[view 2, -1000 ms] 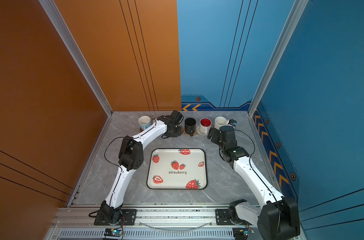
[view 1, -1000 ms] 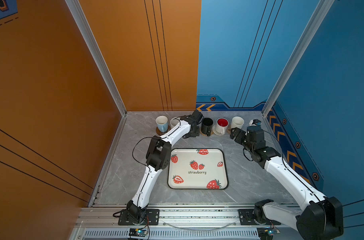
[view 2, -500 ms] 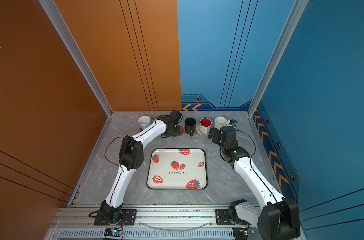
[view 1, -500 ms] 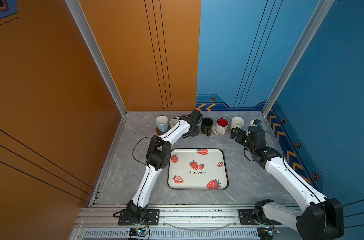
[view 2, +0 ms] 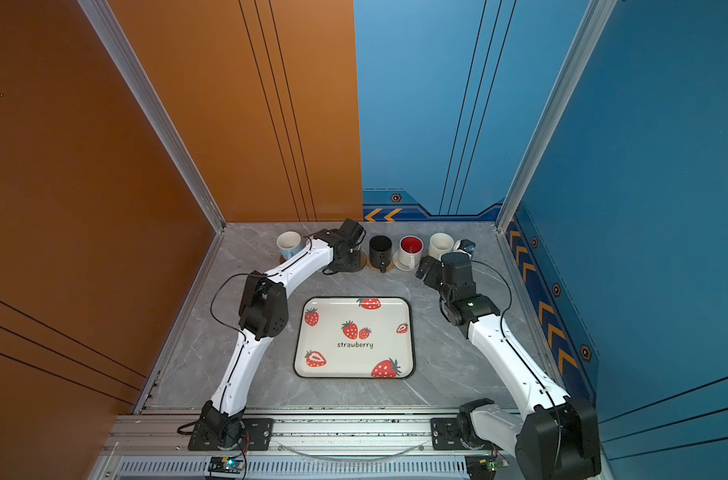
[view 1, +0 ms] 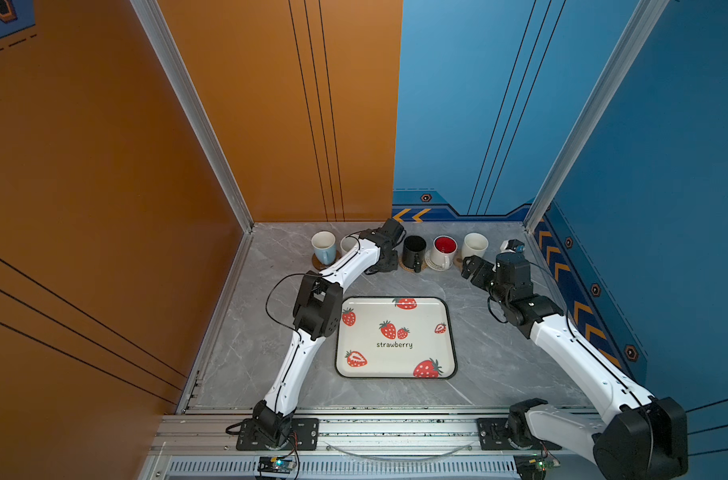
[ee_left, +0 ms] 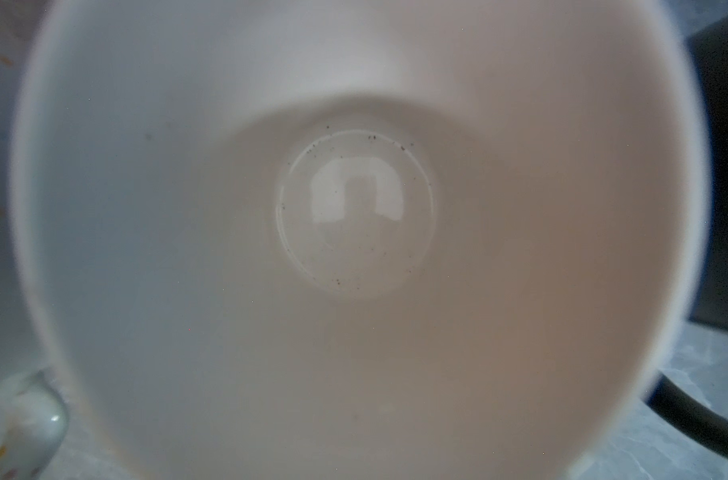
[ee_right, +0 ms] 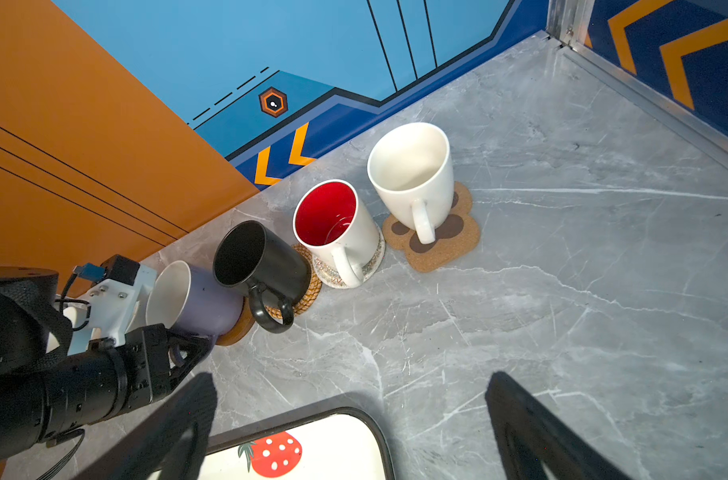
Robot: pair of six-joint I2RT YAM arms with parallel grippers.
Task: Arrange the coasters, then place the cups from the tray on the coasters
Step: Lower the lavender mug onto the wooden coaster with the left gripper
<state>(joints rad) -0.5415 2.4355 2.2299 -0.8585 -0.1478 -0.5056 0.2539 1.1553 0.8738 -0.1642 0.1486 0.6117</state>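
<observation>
Almost nothing has moved since a second ago. The left end effector [ee_right: 187,351] still grips the purple cup [ee_right: 204,303] by its handle. The cup stands on a brown coaster [ee_right: 235,332] in the back row, close between the speckled cup [view 1: 347,244] and the black cup [view 1: 414,249]. The right end effector [ee_right: 351,380] hangs wide open, holding nothing, over bare desk [view 1: 478,365] between the tray [view 1: 428,349] and the row.

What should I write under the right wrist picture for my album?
A cream white mug, red-lined white mug, black mug and lavender mug sit on coasters near the strawberry-print tray.
</observation>
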